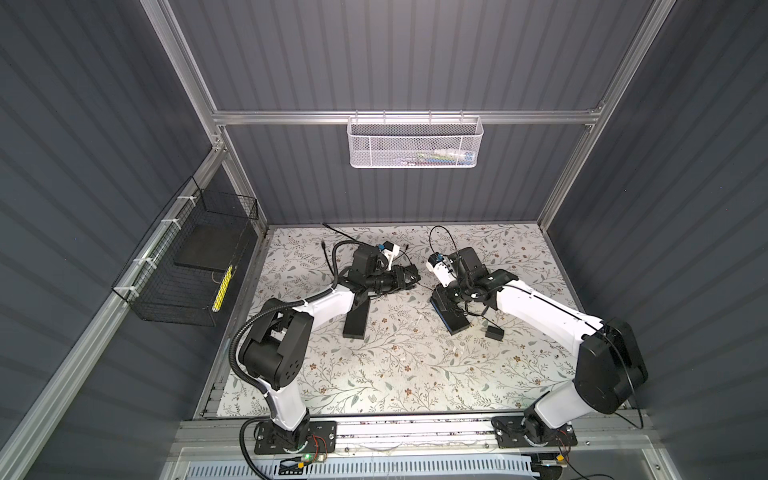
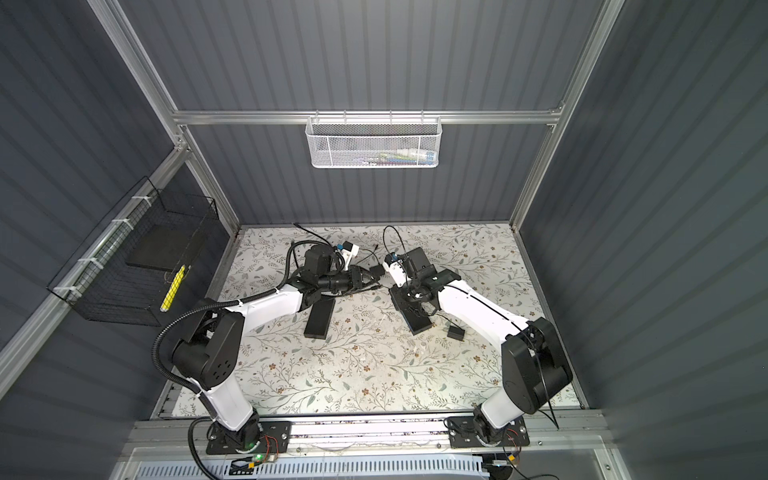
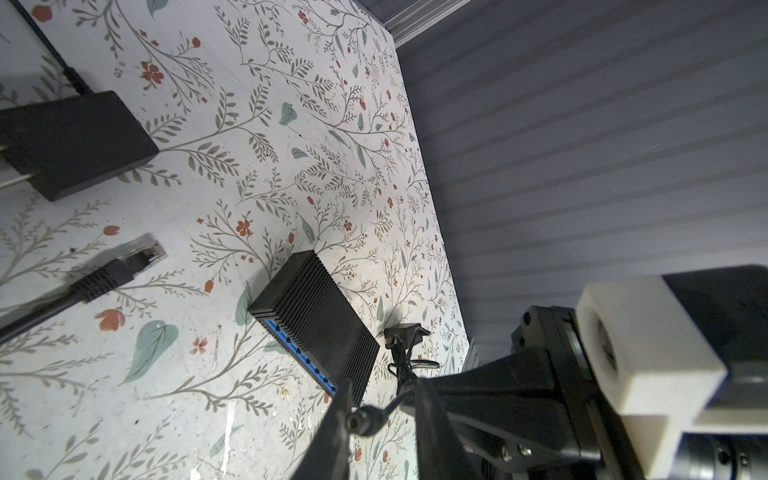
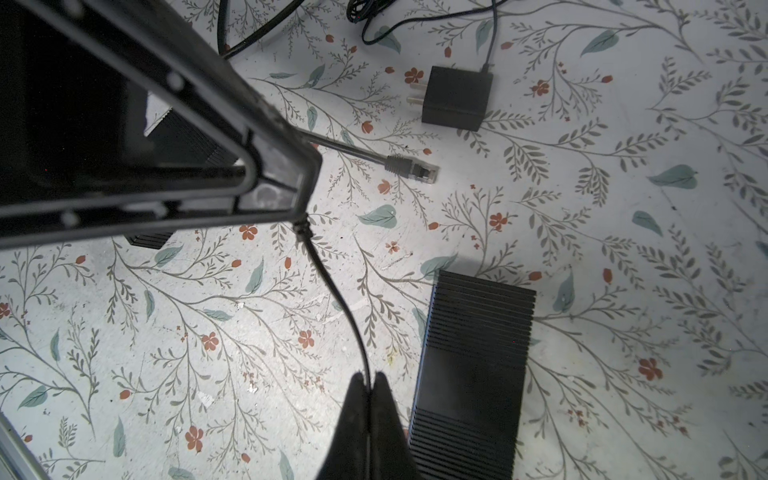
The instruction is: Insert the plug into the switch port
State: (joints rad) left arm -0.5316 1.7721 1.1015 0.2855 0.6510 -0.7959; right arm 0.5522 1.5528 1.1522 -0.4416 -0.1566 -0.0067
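Observation:
The plug (image 3: 366, 420) is a small black barrel on a thin black cable (image 4: 332, 291). It hangs between the fingers of my left gripper (image 3: 382, 405), touching one finger (image 3: 332, 428) with a small gap to the other; the jaws stand narrow but open. My right gripper (image 4: 369, 380) is shut on the cable a little behind the plug. The switch (image 3: 320, 324), a black ribbed box with a blue port face (image 3: 297, 355), lies flat on the table well below the right gripper's tips (image 4: 473, 374). In both top views the grippers meet above mid-table.
A second black ribbed box (image 1: 356, 320) lies under the left arm. A network-cable connector (image 4: 413, 168) and a black wall adapter (image 4: 457, 97) lie on the floral table. A smaller adapter (image 1: 494, 332) sits right of the switch. Loose cables (image 1: 440, 239) loop at the back.

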